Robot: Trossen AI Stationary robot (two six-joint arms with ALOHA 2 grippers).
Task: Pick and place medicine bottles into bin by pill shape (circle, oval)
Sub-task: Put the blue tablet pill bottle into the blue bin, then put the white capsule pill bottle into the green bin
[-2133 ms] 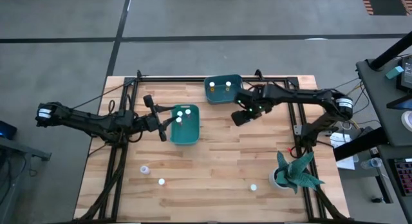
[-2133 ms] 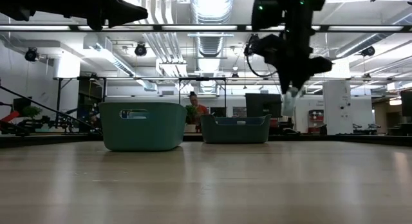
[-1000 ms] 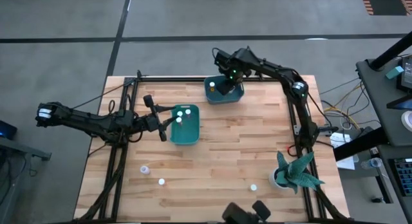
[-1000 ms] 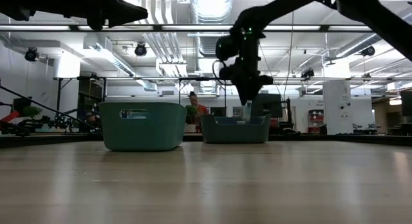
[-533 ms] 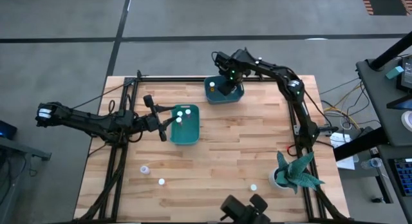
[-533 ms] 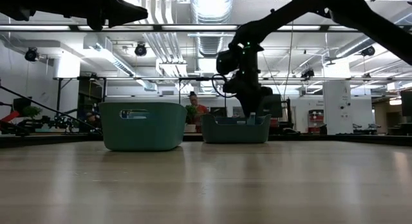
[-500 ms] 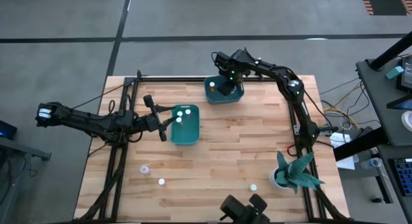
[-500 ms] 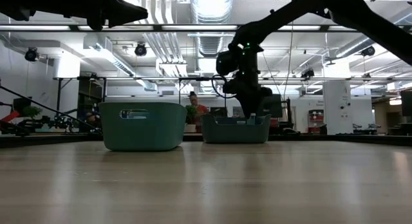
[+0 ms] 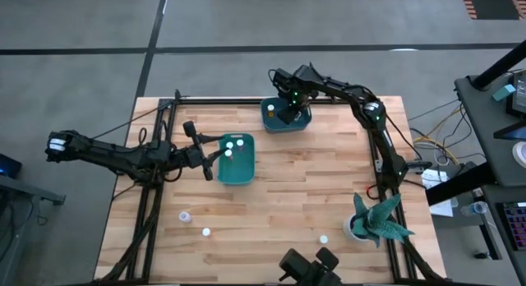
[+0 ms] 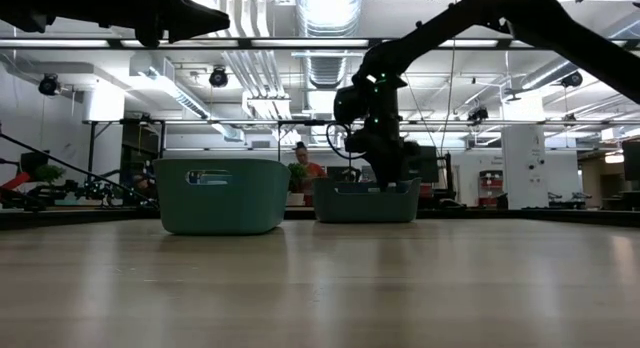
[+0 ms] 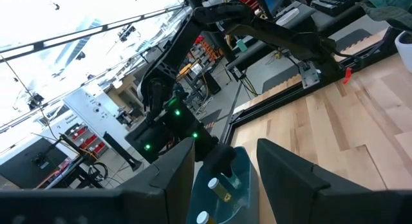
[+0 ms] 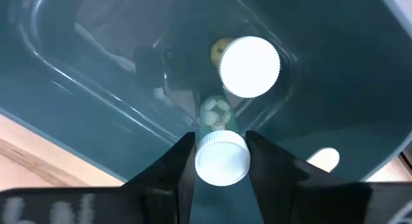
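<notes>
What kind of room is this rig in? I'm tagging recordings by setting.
Probably a robotics lab or workshop in an industrial hall. The low view shows exposed ceiling ducts and strip lights, plus benches crowded with equipment. The high view shows a bare concrete floor around the wooden table.

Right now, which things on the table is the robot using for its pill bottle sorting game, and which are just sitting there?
For the job:
- right gripper, shut on a medicine bottle inside the far bin
- near bin, with white-capped bottles
- three loose bottles on the table's front
- left gripper, open, beside the near bin

Just sitting there:
- potted plant
- person in the room behind
</notes>
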